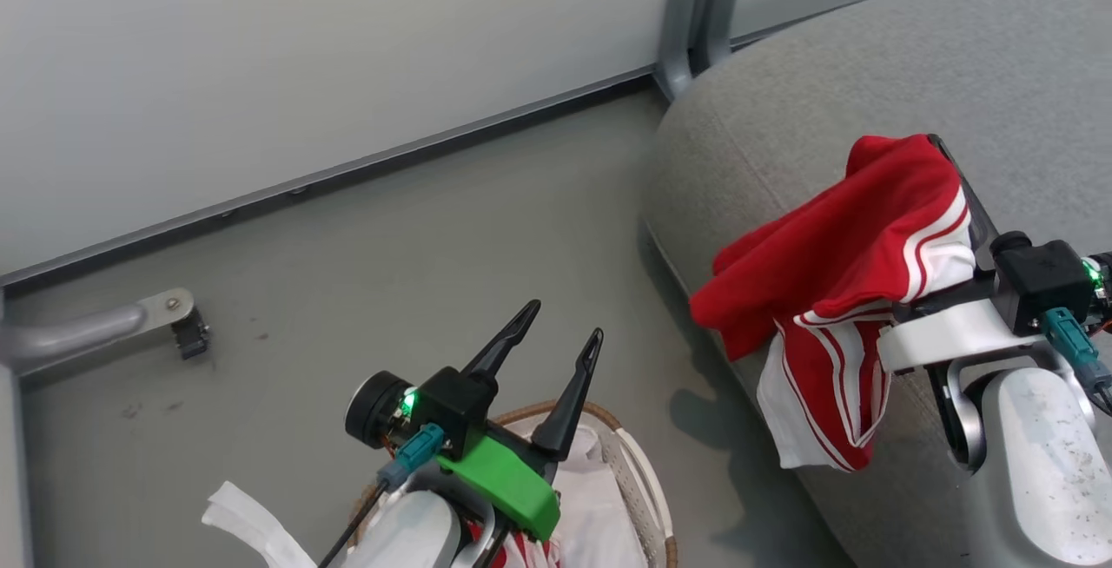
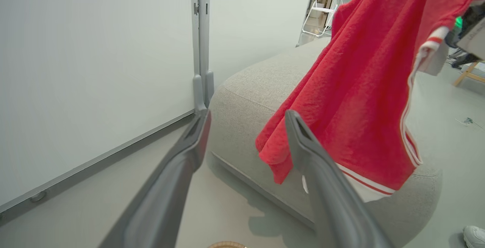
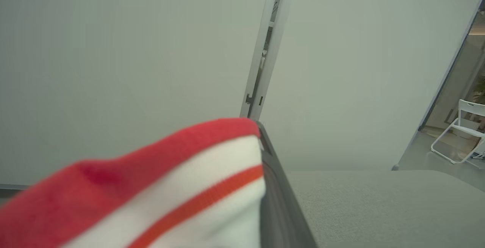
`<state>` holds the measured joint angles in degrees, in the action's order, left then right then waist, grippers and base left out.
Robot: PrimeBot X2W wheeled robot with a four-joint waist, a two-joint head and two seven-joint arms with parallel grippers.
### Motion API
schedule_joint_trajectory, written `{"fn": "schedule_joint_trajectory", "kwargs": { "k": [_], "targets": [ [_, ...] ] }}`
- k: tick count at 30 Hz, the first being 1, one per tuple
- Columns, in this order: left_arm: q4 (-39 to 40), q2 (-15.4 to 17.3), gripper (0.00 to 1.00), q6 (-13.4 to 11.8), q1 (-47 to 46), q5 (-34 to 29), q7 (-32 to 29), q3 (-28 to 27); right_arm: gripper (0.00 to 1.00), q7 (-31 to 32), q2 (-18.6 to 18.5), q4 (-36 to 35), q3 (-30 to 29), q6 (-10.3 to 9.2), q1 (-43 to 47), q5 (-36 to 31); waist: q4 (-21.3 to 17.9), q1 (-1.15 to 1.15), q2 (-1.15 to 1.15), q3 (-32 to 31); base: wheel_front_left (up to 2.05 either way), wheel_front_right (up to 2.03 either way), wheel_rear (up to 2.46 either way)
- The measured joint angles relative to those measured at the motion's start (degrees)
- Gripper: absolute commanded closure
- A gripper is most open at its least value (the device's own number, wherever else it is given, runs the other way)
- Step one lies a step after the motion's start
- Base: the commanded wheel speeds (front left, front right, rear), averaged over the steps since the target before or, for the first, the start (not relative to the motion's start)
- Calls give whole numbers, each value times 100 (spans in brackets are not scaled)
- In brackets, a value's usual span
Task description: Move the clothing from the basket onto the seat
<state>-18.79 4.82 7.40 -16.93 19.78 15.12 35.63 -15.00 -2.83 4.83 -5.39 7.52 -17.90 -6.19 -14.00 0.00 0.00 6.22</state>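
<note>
While the red garment point(image 1: 851, 238) with white-and-red striped trim is pinched by the closed right fingers point(image 1: 973, 212) at the right of the head view, it is draped over them and hangs before the rounded edge of the grey seat point(image 1: 869, 56); whether the cushion is touched cannot be told. The left fingers point(image 1: 504, 346) are spread wide and empty at the lower centre, held above the white perforated basket point(image 1: 627, 468), in which a white liner point(image 1: 591, 507) and a scrap of a second red garment point(image 1: 521, 551) are seen.
</note>
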Motion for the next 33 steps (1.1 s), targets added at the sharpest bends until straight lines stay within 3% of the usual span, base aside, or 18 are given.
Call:
{"fn": "schedule_joint_trajectory", "kwargs": {
  "k": [7, 14, 22, 26, 33],
  "targets": [
    [-69, 43, 0, 0, -79, -36, 1, 123, 100, 0, -1, 4, -129, 0, -3, 63, -657, 0, 0, 152, 0, 0, 0],
    [-91, 94, 0, 0, -133, -56, 0, 174, 100, 0, 0, 66, -121, 0, -37, 76, -1024, 0, 0, 351, 0, 0, 0],
    [-12, 187, 0, 0, -252, -135, 0, 259, 100, 0, 2, 207, -129, 1, -654, -242, -985, 0, 0, 674, 0, 0, 0],
    [36, 271, 0, 0, -319, -183, 0, 261, 100, 0, -5, 311, -257, 0, -1410, -555, -916, 0, 0, 888, 0, 0, 0],
    [123, 424, 0, 0, -530, -334, 0, 250, 100, -1, -414, 813, -805, 1, -3067, -689, -780, 0, 0, 1380, 0, 0, 0]
  ]
}}
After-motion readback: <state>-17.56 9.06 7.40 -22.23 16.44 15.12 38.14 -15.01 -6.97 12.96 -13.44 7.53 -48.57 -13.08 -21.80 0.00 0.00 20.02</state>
